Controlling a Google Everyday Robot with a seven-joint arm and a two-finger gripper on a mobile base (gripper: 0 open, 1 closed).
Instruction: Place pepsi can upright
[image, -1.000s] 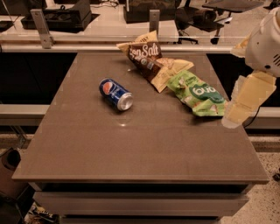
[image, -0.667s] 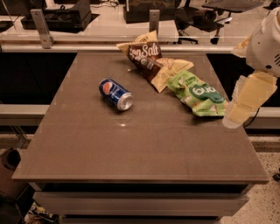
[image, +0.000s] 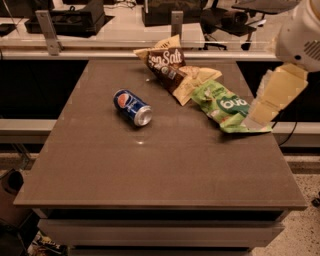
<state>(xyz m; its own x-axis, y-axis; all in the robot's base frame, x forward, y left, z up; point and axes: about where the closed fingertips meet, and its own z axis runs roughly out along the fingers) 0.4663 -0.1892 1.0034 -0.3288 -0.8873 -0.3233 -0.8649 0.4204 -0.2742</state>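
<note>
The small blue aluminium pepsi can (image: 132, 107) lies on its side on the left-centre of the flat grey-brown surface (image: 150, 175). Its silver end faces the front right and its round red-white-blue logo faces up and to the left. Nothing touches it.

Behind and to its right lie two crumpled chip bags, overlapping one another: a dark brown and tan bag with white lettering (image: 166, 65) and a light green bag (image: 225, 106).

The cream-coloured claw (image: 270, 102) hangs from a white arm at the right edge of the surface, just by the green bag's right end and well apart from the can. I cannot tell whether it is open or closed.
</note>
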